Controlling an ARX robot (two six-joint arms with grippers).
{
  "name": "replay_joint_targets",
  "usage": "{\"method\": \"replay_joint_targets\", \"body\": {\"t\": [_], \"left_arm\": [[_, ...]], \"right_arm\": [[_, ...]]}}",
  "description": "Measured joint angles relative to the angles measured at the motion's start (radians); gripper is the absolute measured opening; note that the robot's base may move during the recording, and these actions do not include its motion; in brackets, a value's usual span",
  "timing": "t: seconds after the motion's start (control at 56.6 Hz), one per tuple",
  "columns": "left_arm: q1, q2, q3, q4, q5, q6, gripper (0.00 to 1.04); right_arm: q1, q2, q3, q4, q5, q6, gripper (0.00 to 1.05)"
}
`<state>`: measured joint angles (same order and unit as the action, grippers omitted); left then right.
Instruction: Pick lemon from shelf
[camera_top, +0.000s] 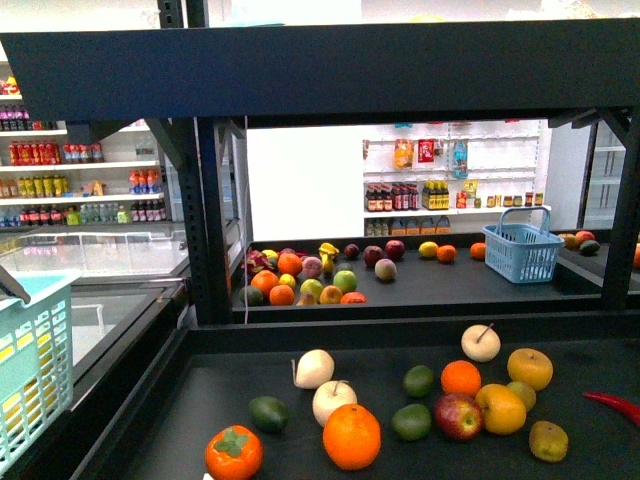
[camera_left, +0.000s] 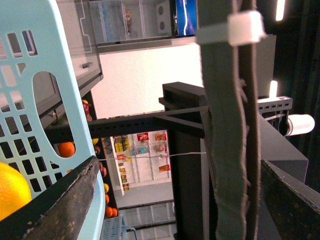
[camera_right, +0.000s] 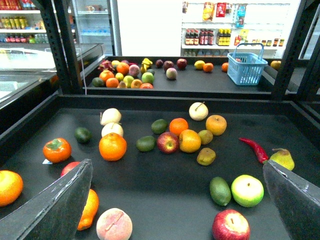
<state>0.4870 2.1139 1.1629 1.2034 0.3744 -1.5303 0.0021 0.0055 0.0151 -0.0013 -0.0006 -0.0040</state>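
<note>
The lemon (camera_top: 500, 408) is a smooth yellow oval fruit. It lies among apples and oranges at the right of the shelf's (camera_top: 240, 375) near black deck. The right wrist view shows the lemon (camera_right: 189, 140) beside a red apple (camera_right: 168, 142), well beyond my right gripper (camera_right: 175, 210). That gripper is open above the deck, and nothing is between its fingers. My left gripper (camera_left: 180, 200) is open beside a pale blue basket (camera_left: 45, 115), away from the deck. A frayed grey strap (camera_left: 227, 130) hangs across that view. Neither arm shows in the front view.
An orange (camera_top: 351, 436), a persimmon (camera_top: 233, 452), pale pears, green avocados and a red chilli (camera_top: 615, 405) are scattered on the deck. A yellow-orange fruit (camera_left: 11, 190) sits in the pale blue basket (camera_top: 30, 375) at left. A farther deck holds more fruit and a blue basket (camera_top: 523, 250).
</note>
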Motion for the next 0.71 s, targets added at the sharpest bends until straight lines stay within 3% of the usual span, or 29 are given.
{"method": "replay_joint_targets", "body": {"t": [0.212, 0.371, 0.566, 0.619, 0.707], "left_arm": [[-0.012, -0.253, -0.056, -0.307, 0.025, 0.191, 0.97], [-0.054, -0.557, -0.124, -0.788, -0.059, 0.631, 0.97], [-0.145, -0.885, -0.222, -1.014, -0.142, 1.017, 0.97], [-0.174, -0.974, -0.267, -1.003, -0.111, 1.131, 0.89], [-0.273, -1.170, -0.395, -1.039, -0.193, 1.349, 0.73]], "right_arm": [[0.000, 0.000, 0.000, 0.000, 0.000, 0.000, 1.02], [0.000, 0.000, 0.000, 0.000, 0.000, 0.000, 1.02], [0.000, 0.000, 0.000, 0.000, 0.000, 0.000, 1.02], [0.000, 0.000, 0.000, 0.000, 0.000, 0.000, 1.02], [0.000, 0.000, 0.000, 0.000, 0.000, 0.000, 1.02]]}}
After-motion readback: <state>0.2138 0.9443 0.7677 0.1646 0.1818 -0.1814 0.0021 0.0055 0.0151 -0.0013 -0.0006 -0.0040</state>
